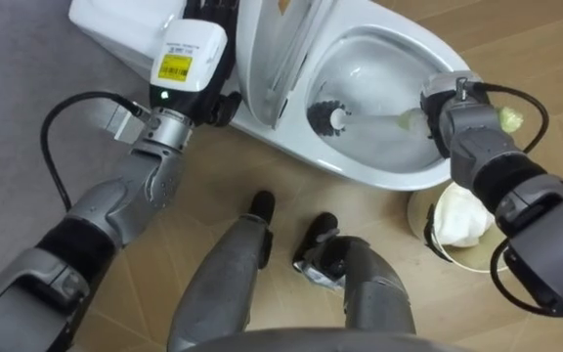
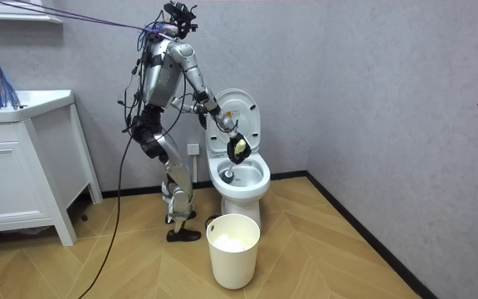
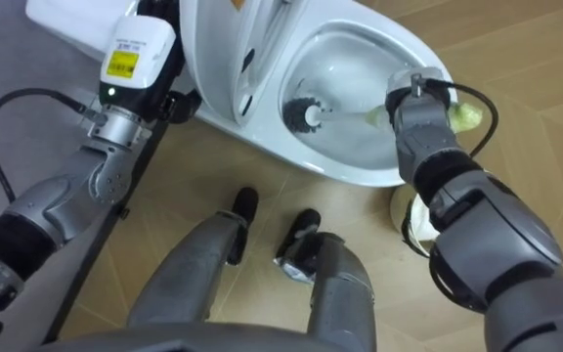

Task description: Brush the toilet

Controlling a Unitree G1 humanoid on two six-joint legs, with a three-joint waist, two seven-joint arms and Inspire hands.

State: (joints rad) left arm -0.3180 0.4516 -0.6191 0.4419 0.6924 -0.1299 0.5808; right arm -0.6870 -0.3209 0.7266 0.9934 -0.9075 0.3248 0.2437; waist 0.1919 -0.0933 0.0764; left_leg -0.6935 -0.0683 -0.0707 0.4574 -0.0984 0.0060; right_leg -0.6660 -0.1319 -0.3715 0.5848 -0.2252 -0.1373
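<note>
Bright, even light; soft shadows

Toilet brush (image 1: 332, 117) head down in toilet bowl (image 1: 360, 168); right hand (image 1: 445, 106) grips handle at rim. Left hand (image 1: 195, 68) against raised lid (image 1: 262, 59). White bin (image 1: 428, 240) beside bowl.

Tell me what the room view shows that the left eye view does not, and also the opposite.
The room view adds the white sink cabinet at its left by the grey wall. The left eye view adds a look down into the bowl, with the dark brush head near the raised lid, and the left hand beside that lid. Both share the toilet, the white bin and the right hand gripping the toilet brush.
</note>
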